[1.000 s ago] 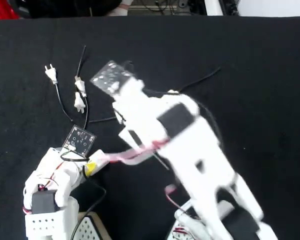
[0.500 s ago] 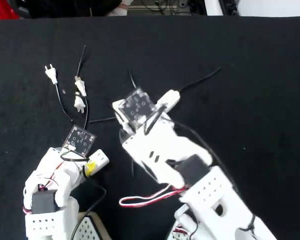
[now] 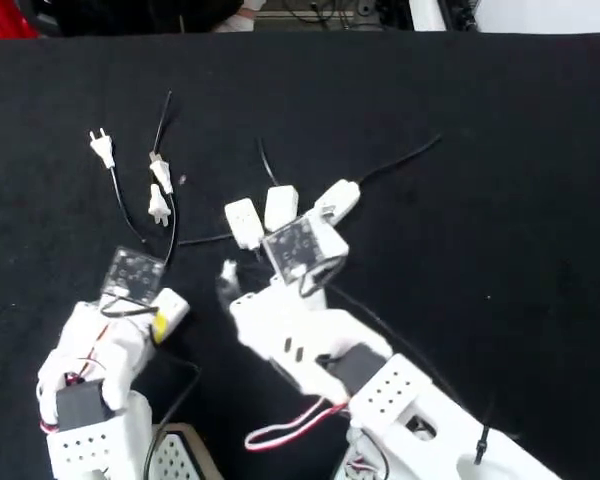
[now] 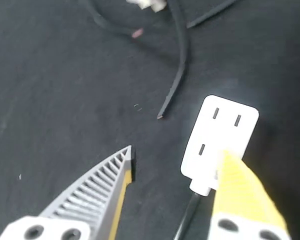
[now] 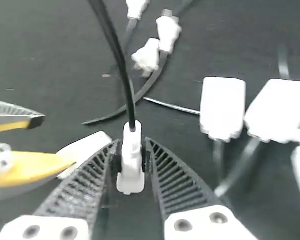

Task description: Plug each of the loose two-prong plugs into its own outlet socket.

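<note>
White plug [image 5: 130, 172] is pinched tight in my right gripper [image 5: 132, 145], right beside the socket [image 4: 220, 132] my left gripper [image 4: 177, 152] hovers at with jaws apart, so I'm mid-plugging and next I reckon the prongs need lining up with its slots.

So the left arm [image 3: 85, 375] sits folded up at the lower left of the high view, wrist tipped down at the table. The left gripper [image 4: 177, 152] is spread wide, with the ribbed grey finger [image 4: 102, 180] on one side, the yellow finger [image 4: 240, 190] on the other and a big gap between them. The right arm [image 3: 325, 350] comes in from the lower right and leans across toward the left one, so the two grippers end up close beside each other. The right gripper [image 5: 132, 145] has its jaws pulled in on a white plug [image 5: 131, 167]. It looks properly pinched as far as I can tell, with both ribbed fingers against its sides.
</note>
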Robot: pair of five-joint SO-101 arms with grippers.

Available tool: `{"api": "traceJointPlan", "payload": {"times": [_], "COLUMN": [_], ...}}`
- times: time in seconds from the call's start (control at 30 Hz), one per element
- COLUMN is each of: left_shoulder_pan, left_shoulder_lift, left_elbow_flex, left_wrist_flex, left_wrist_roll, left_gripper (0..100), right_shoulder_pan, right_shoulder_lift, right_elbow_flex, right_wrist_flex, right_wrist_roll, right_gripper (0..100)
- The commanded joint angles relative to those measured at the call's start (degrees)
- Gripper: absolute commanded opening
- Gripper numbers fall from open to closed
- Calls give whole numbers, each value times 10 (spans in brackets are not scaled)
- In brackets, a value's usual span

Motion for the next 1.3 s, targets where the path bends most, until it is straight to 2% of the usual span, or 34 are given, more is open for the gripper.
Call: {"api": "traceJointPlan", "payload": {"times": [0.0,0.17,0.37,0.47,0.6,0.77,0.93,1.07,1.27], "left_shoulder_pan": [-27,-26,-48,-95,-190,-258,-259,-256,-208], "left_shoulder_lift": [-2,-4,-4,-4,-4,-4,-4,-4,-3], "left_elbow_flex": [-36,-90,-99,-110,-126,-112,-80,-73,-69], "left_wrist_flex": [8,67,36,16,11,11,-3,-9,-4], "left_wrist_roll": [40,47,105,150,193,193,156,154,153], "left_gripper": [257,256,256,256,256,256,256,256,256], "right_shoulder_pan": [-36,-50,-66,-76,-77,-109,-115,-115,-103], "right_shoulder_lift": [-13,-13,-12,13,118,305,423,423,422], "right_elbow_flex": [0,-10,-39,-59,-118,-153,-154,-149,-143], "right_wrist_flex": [-32,-33,-31,-33,-45,-210,-281,-290,-295], "right_wrist_roll": [-9,-10,-11,-47,-78,-81,-72,-61,-60], "right_gripper": [14,14,13,13,12,12,12,12,12]}}
